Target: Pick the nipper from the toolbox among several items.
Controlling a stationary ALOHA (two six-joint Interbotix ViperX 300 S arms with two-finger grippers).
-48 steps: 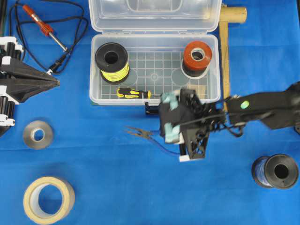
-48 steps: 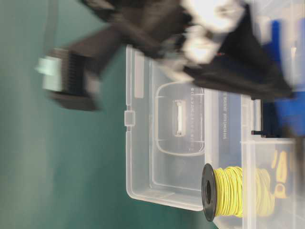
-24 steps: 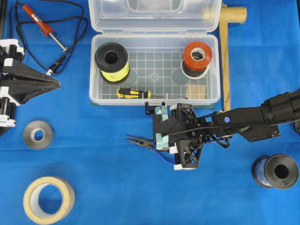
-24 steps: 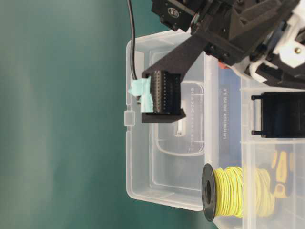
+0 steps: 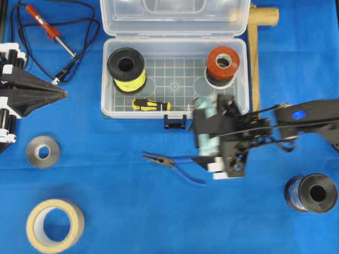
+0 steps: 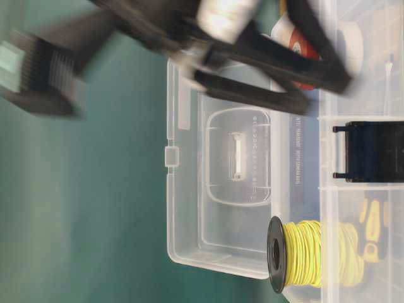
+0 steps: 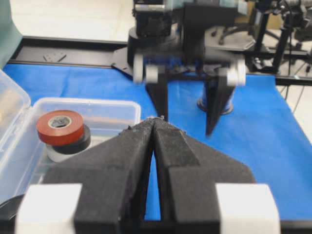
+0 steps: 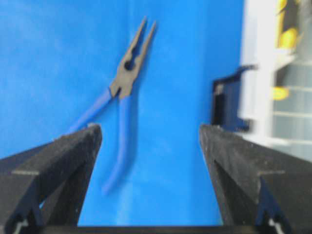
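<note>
1. Blue-handled nipper [image 5: 170, 163] lies flat on the blue cloth [image 5: 106, 211], outside the toolbox [image 5: 175, 114], just in front of its dark latch [image 5: 174, 122]; handles splayed.
2. Right gripper [image 5: 204, 138] sits beside the nipper, apart from it; fingers spread wide, holding nothing; motion-blurred in the table-level view.
3. Left gripper [image 7: 155, 122] at the left edge, pads pressed together, empty.
4. Toolbox lid open; inside: yellow wire spool [image 5: 126, 69], red tape roll [image 5: 222, 62], yellow-black screwdriver [image 5: 150, 105].
</note>
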